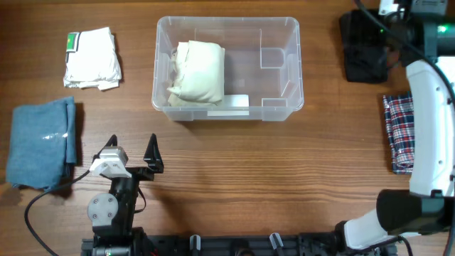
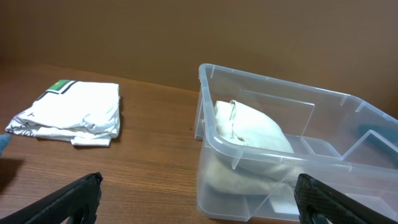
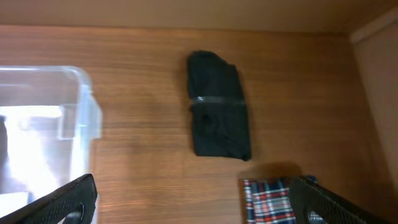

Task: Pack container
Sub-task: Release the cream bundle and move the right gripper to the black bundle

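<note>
Your left gripper (image 1: 132,146) and right gripper (image 3: 193,196) are gaping wide, empty. One container (image 1: 299,71) is holding one cream cloth (image 1: 197,71), with four lying outside: white shirt (image 1: 91,58), blue towel (image 1: 41,142), black garment (image 3: 217,106), plaid cloth (image 1: 399,131).

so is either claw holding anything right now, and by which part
Nothing is held. The left claw and the right claw are both open and empty.

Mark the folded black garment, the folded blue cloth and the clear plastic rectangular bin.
Folded black garment (image 3: 219,109): right wrist view, middle of its top surface.
Folded blue cloth (image 1: 41,142): overhead view, centre of the cloth.
Clear plastic rectangular bin (image 1: 227,20): overhead view, middle of its far rim.
</note>
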